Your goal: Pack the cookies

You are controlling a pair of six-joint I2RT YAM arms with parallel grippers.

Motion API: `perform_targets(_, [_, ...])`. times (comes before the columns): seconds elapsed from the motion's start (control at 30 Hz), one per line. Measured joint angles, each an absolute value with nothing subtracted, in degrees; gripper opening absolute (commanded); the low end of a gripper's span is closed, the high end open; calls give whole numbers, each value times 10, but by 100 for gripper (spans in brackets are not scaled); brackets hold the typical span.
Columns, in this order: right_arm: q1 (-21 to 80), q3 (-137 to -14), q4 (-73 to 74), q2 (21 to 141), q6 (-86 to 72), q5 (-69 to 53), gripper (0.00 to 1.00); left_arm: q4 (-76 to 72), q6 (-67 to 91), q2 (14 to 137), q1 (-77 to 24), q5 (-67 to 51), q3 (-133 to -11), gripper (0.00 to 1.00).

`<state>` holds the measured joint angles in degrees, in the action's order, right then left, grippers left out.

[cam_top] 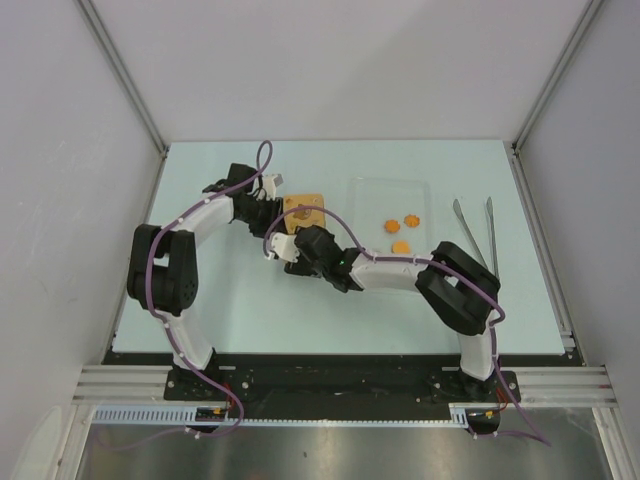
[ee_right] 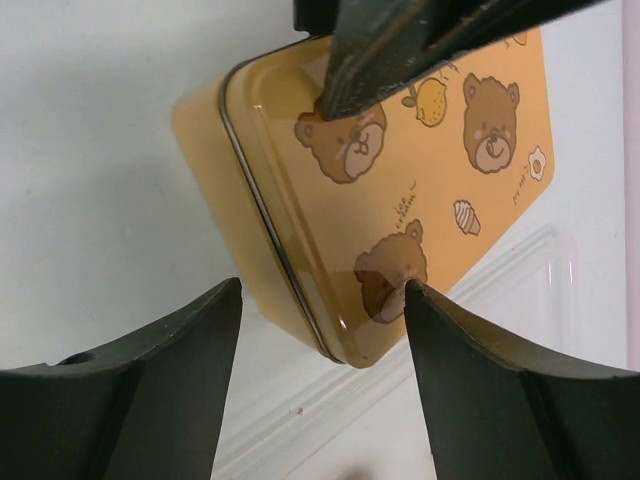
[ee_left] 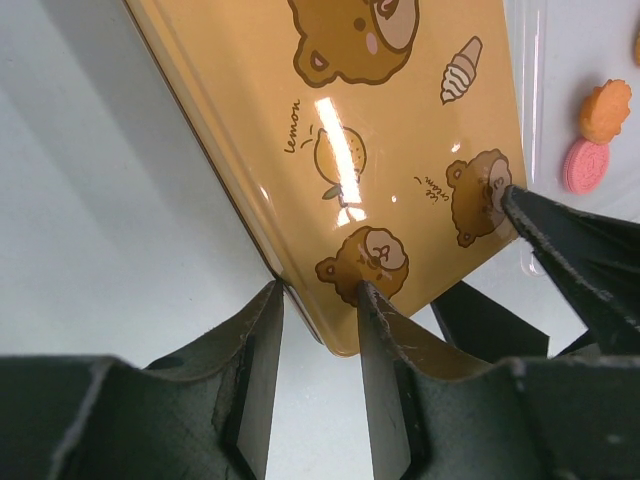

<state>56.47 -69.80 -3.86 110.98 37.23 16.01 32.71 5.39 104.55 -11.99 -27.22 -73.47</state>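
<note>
A yellow tin [cam_top: 305, 212] printed with bears lies left of a clear tray [cam_top: 388, 187]. Three orange cookies [cam_top: 400, 229] sit in the tray. In the left wrist view an orange cookie [ee_left: 605, 110] and a pink one [ee_left: 585, 165] lie there. My left gripper [ee_left: 320, 290] pinches the tin's [ee_left: 300, 120] near corner, one finger on the side wall and the other on the lid. My right gripper [ee_right: 322, 290] straddles another corner of the tin [ee_right: 400, 180]. Its right fingertip [ee_right: 415, 295] touches the lid, while the left finger stands apart from the wall.
Metal tongs [cam_top: 475, 232] lie on the table to the right of the tray. The right arm crosses the middle of the table and meets the left one at the tin. Grey walls close in the table's sides and back.
</note>
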Motion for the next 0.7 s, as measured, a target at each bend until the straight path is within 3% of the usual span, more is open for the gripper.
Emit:
perform_targets(0.23, [579,-697,-64,1129,392,183,63,328,53,1042,-118,-273,-728,40])
perform_targets(0.57, [590,-697,-79,1132,397,204,45,325,50,1037,-118,-274,-722,40])
perform_targets(0.7, [592,-697,-77,1134,394,206,44,325,49,1035,-118,-274,-718,40])
